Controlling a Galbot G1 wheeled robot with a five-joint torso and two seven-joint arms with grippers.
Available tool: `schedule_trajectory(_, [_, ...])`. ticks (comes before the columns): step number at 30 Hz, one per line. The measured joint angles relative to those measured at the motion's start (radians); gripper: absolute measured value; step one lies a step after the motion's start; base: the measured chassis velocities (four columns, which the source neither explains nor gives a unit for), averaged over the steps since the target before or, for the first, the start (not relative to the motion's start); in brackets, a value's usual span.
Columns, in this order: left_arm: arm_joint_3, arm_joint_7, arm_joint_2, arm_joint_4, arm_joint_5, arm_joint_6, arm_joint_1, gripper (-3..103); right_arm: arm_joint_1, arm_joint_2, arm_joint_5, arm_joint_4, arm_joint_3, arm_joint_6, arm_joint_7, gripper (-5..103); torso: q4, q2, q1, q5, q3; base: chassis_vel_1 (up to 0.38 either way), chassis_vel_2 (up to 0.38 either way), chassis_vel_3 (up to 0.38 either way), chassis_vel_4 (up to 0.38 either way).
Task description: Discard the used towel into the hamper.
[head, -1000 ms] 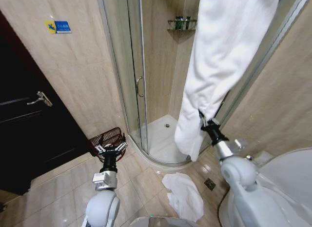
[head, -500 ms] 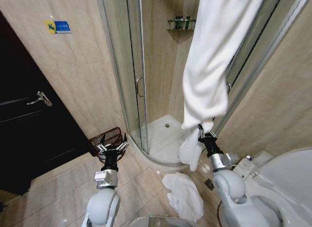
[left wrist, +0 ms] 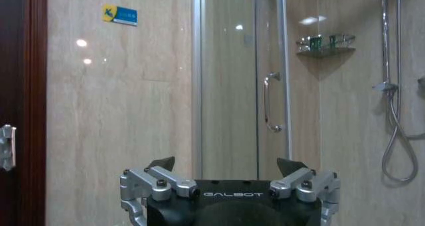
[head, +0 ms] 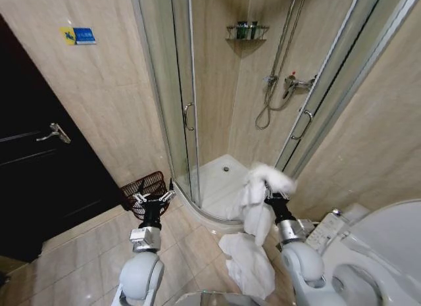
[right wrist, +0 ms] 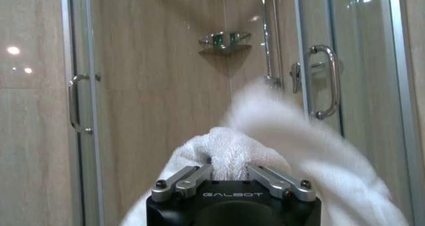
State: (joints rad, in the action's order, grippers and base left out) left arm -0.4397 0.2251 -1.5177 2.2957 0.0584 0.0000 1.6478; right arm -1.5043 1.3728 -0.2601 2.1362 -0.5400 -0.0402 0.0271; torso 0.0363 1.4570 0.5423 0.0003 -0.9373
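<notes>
the right gripper [head: 272, 195] was clamped on the white towel [head: 262, 187], bunched over its jaws by the shower tray, while the hamper [head: 146, 189] stood well to the robot's left, just beyond the idle, spread-open left gripper [head: 154, 199].

A glass shower door [head: 181, 89] with a metal handle [head: 187, 116] stands beside a beige tiled wall [head: 105, 95] bearing a small blue sign [head: 79, 36]. Inside, a corner shelf [head: 246, 32] holds small bottles, and a shower hose [head: 276, 89] hangs in a loop. A dark door [head: 33, 168] stands at left, and a toilet [head: 388, 247] at lower right.
</notes>
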Motion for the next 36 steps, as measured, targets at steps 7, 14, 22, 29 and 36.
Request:
schedule_trajectory(7, [-0.003,0.000,-0.006,0.020,0.010,0.001,0.014,100,-0.015,0.003,0.006,0.031,0.007,-0.007,0.001,7,0.0001,0.000,0.000,-0.0003,0.000,0.000,0.000,0.000,0.000])
schedule_trajectory(14, [0.002,0.001,-0.011,0.024,0.024,-0.002,0.022,100,-0.027,0.000,0.002,0.050,0.005,-0.019,0.005,7,0.0001,0.000,0.000,-0.0003,0.000,0.034,0.047,0.046,0.045])
schedule_trajectory(22, [0.001,0.002,-0.006,0.013,0.025,-0.001,0.015,100,-0.022,-0.003,-0.005,0.052,0.003,-0.020,0.007,7,0.0001,0.000,0.000,-0.0005,0.000,0.089,0.094,0.087,0.086])
schedule_trajectory(29, [-0.001,0.042,0.001,-0.016,0.020,-0.024,-0.001,100,-0.008,0.006,0.000,0.043,0.010,-0.013,0.010,7,0.0003,0.000,0.000,-0.0004,0.000,0.104,0.109,0.101,0.106])
schedule_trajectory(36, [-0.006,0.052,0.001,-0.021,0.013,-0.040,-0.001,100,-0.003,0.012,0.024,0.048,0.011,0.018,0.012,7,-0.0001,0.000,0.000,-0.0004,0.000,0.035,0.041,0.040,0.033])
